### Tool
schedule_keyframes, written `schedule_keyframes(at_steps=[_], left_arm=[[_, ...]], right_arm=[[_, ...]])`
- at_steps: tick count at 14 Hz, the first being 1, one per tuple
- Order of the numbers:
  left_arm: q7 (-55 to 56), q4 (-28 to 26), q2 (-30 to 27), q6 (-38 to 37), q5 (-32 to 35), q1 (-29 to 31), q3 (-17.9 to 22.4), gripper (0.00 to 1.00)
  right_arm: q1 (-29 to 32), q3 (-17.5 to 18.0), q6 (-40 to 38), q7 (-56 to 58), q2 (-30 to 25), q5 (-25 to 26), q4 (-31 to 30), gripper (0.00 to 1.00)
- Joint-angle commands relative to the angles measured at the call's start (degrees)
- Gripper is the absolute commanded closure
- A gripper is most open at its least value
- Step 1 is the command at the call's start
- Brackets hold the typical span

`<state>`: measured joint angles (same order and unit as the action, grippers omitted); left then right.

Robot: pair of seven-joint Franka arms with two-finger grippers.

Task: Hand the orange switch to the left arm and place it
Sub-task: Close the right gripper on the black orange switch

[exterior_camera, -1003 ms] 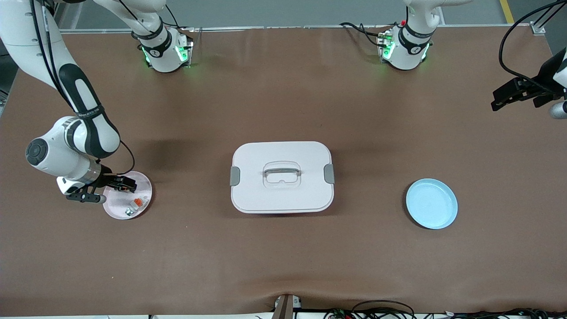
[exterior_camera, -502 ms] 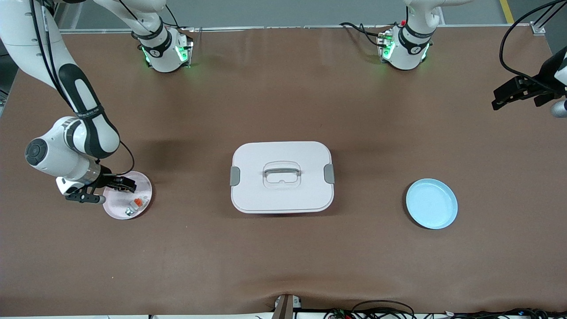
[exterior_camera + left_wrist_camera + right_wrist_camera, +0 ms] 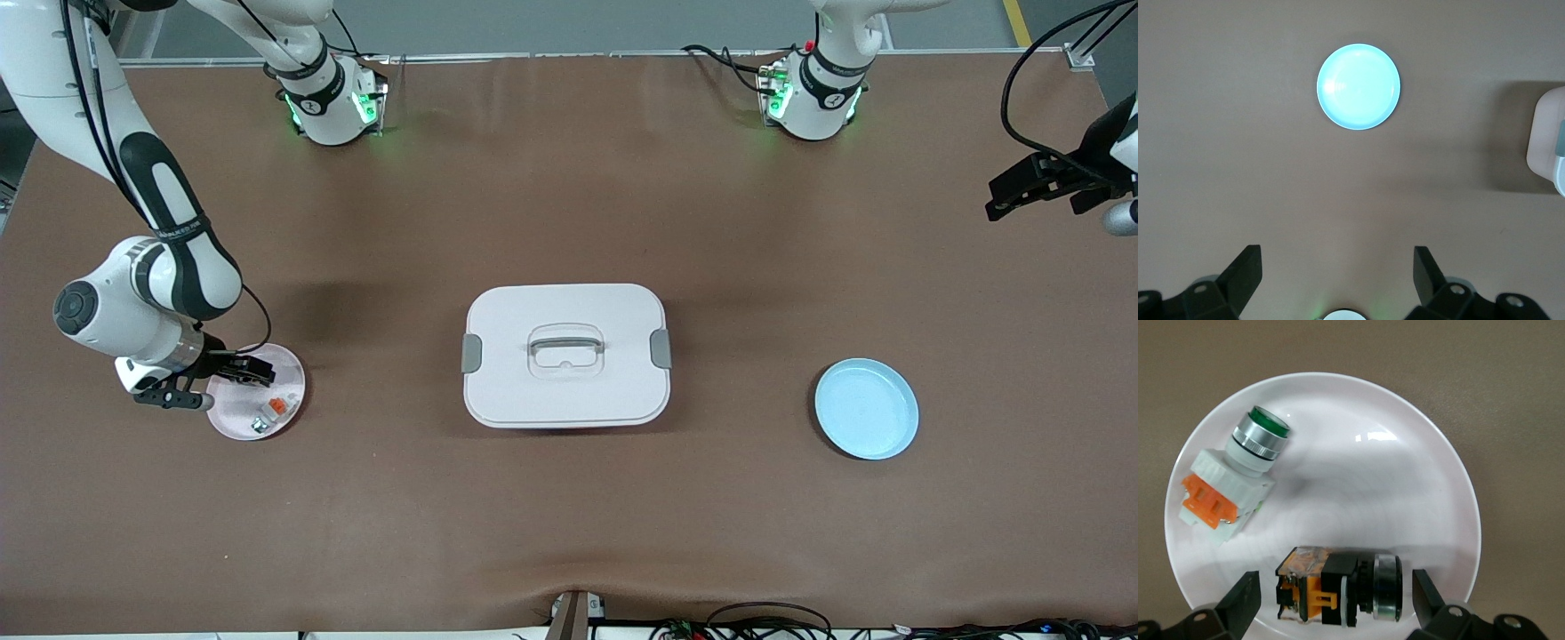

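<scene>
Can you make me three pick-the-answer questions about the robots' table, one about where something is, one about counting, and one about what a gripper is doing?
1. Where is the orange switch?
A. on the pink plate
B. on the blue plate
C. on the box

2. How many parts lie on the pink plate?
A. one
B. two
C. four

3. What is the right gripper doing?
A. squeezing the box
B. open around the orange switch
C. holding the blue plate

Answers:
1 A, the right wrist view shows it lying there.
2 B, the switch and a white part with a green button.
3 B, its fingers stand apart on either side.
</scene>
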<state>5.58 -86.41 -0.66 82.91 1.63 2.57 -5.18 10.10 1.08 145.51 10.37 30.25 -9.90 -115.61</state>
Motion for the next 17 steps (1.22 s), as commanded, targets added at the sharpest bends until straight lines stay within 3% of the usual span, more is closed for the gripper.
schedule_keyframes(at_steps=[1, 2, 4, 7, 8, 13, 17], left_arm=[[-0.57, -0.61, -0.83, 0.41, -0.84, -0.02, -0.1, 0.0], [-0.57, -0.61, -0.92, 0.41, -0.84, -0.02, -0.1, 0.0], [-0.57, -0.52, -0.83, 0.41, -0.84, -0.11, -0.18, 0.0], [-0.57, -0.52, -0.57, 0.59, -0.84, -0.2, -0.71, 0.0], [-0.57, -0.52, -0.48, 1.11, -0.84, -0.2, -0.89, 0.0], [-0.57, -0.43, 0.22, 2.7, -0.84, -0.29, -1.41, 0.0], [-0.57, -0.52, 0.31, 2.87, -0.84, -0.2, -1.42, 0.0]], right_arm=[[0.09, 0.07, -0.05, 0.7, 0.69, -0.74, 1.09, 0.0], [0.0, 0.07, -0.14, 0.7, 0.69, -0.74, 1.09, 0.02], [0.09, 0.07, -0.23, 0.7, 0.69, -0.74, 1.09, 0.23], [0.09, 0.07, -0.31, 0.7, 0.6, -0.74, 1.09, 0.83], [0.09, 0.07, -0.4, 0.79, 0.6, -0.74, 1.09, 0.97], [0.0, 0.07, -2.15, 3.95, -0.28, -0.74, 1.43, 1.0], [0.35, -0.11, -16.27, 2.03, -2.12, -0.74, 7.57, 1.0]])
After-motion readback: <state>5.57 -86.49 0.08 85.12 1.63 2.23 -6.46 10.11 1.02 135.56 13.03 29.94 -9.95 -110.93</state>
